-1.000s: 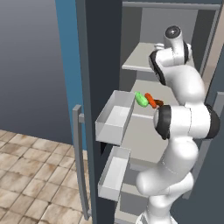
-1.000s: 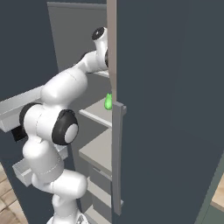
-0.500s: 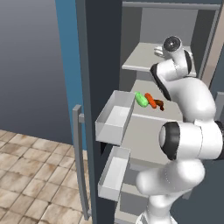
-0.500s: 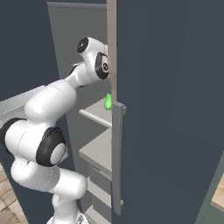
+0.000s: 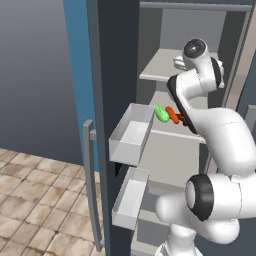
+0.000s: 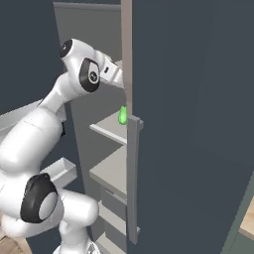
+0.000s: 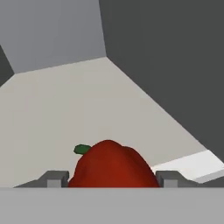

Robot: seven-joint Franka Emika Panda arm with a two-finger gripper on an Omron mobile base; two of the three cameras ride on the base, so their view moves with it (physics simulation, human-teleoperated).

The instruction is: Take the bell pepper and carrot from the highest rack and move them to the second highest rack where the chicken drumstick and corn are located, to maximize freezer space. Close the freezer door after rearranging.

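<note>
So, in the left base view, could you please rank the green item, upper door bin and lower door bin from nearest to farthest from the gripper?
1. green item, on the shelf just below the gripper.
2. upper door bin, down-left, on the door.
3. lower door bin, lowest on the door.

The glossy white robot arm (image 5: 220, 130) is built of fat, rounded segments joined by dark grey, ring-shaped joints with round grey caps (image 6: 41, 205). A black band edges the upper link. The small claw (image 7: 108, 179) ends in two blocky grey fingertips (image 7: 54, 178).
</note>
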